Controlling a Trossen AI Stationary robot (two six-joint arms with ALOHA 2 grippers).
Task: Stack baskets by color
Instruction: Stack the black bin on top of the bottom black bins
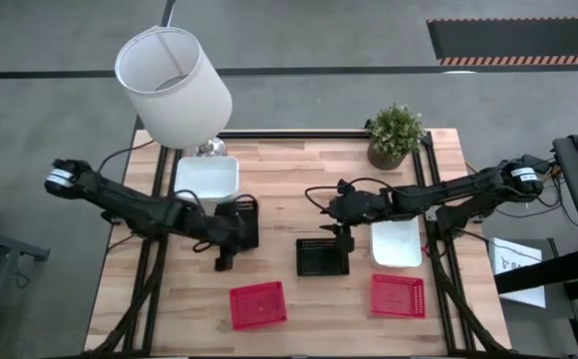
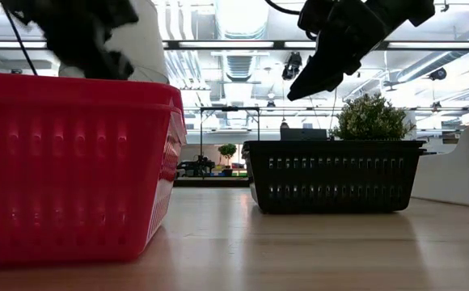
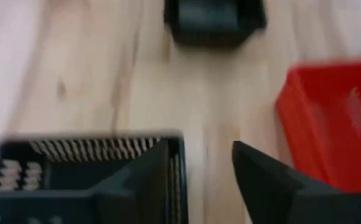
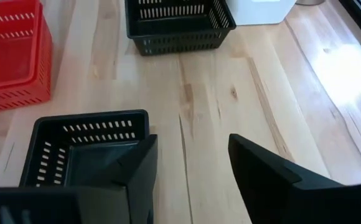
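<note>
Two black baskets sit on the wooden table: one (image 1: 241,221) left of centre, one (image 1: 322,256) at the middle. My left gripper (image 1: 225,257) is open at the left basket's near end; in the left wrist view one finger (image 3: 137,180) stands over the inside of the basket (image 3: 75,165) and the other outside. My right gripper (image 1: 341,237) is open above the middle basket's (image 4: 84,149) far right corner, and the low view shows my right gripper (image 2: 323,65) well clear of this basket (image 2: 331,174). Two red baskets (image 1: 258,304) (image 1: 398,295) lie near the front edge. White baskets (image 1: 206,178) (image 1: 397,242) sit farther back. My left gripper has its open fingers above the black basket's side wall (image 3: 177,168), slanting down from the table's left. Neither finger touches the wall.
A white lampshade (image 1: 172,85) stands over the far left corner and a potted plant (image 1: 395,135) at the far right. Bare wood lies between the two black baskets and between the red ones at the front.
</note>
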